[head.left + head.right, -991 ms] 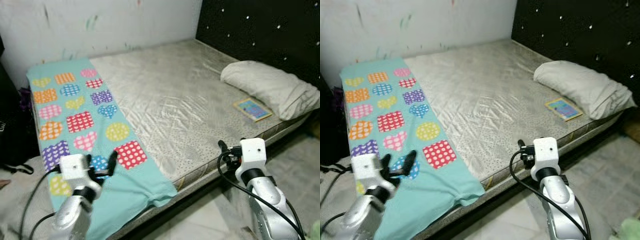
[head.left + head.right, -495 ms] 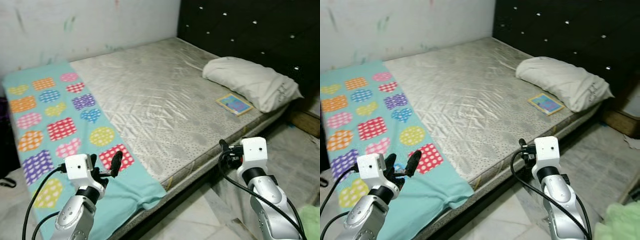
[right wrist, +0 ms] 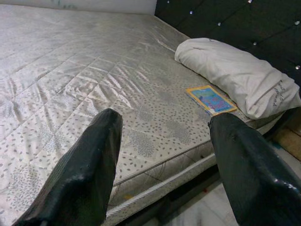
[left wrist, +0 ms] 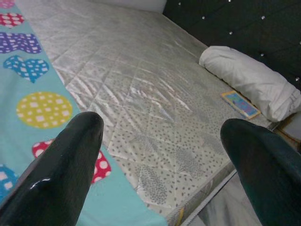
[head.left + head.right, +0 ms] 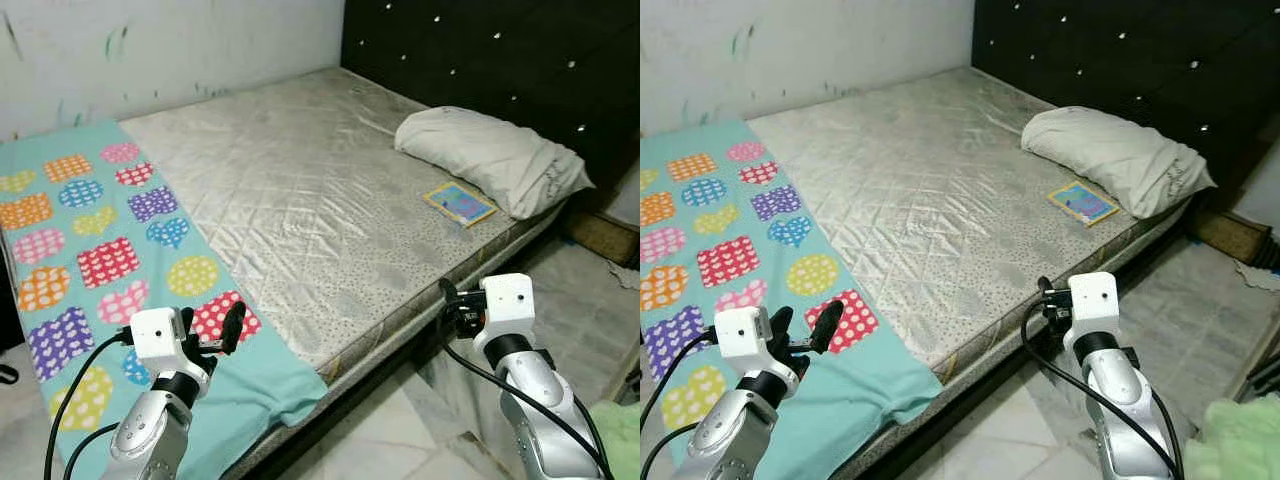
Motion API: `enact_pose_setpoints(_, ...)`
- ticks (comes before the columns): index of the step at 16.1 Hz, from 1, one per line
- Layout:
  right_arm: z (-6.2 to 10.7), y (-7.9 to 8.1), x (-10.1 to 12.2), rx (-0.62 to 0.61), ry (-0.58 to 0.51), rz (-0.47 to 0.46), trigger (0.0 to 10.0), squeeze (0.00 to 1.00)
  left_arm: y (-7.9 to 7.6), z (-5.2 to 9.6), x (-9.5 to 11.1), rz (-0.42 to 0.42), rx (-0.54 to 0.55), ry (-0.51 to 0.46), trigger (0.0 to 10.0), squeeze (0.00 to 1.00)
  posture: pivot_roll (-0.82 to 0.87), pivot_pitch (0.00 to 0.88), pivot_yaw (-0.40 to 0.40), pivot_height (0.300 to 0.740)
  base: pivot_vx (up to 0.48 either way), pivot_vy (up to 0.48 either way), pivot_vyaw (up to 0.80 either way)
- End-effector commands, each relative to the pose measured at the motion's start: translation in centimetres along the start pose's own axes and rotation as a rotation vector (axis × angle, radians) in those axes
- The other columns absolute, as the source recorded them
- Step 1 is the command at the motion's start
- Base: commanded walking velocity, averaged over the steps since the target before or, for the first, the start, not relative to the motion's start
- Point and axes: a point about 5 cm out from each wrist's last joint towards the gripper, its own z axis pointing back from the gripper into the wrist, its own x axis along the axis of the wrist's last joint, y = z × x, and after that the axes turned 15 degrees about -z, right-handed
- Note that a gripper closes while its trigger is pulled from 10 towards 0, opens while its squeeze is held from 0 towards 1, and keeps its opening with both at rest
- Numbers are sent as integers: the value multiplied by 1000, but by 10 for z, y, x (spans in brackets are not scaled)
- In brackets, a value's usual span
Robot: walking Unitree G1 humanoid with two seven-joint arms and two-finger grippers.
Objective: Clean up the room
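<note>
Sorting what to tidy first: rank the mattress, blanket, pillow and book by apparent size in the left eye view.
1. Mattress, the bare part alone looks largest.
2. Blanket, cut off by the picture's edge and nearer the camera, so this rank is unsure.
3. Pillow.
4. Book.

2 silver arms, white boxy wrists, black cables, glossy black jaws.

Glossy quilted mattress (image 5: 300, 190); matt cotton blanket (image 5: 90, 250); soft cloth pillow (image 5: 490, 155).
</note>
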Motion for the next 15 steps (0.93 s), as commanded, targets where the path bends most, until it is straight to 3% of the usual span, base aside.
enact_pose_setpoints(1, -2, -1, 2, 3, -5, 4, 10000, 0, 0, 0, 1, -5, -6, -5, 10000, 0, -112, 0, -10, 740, 251, 0, -800)
enact_pose_setpoints(9, -2, 0, 2, -1, -10, -2, 10000, 0, 1, -1, 1, -16, -4, -1, 10000, 0, -109, 0, -5, 740, 285, 0, -800)
enact_pose_setpoints(13, -2, 0, 1, -3, -11, -3, 10000, 0, 3, -1, 0, -9, 24, 6, 10000, 0, -109, 0, -4, 740, 0, 0, -612)
enact_pose_setpoints(15, -2, 1, 1, -2, -12, -2, 10000, 0, 4, -2, 0, -1, 39, 12, 10000, 0, -109, 0, -4, 740, 0, 0, 0)
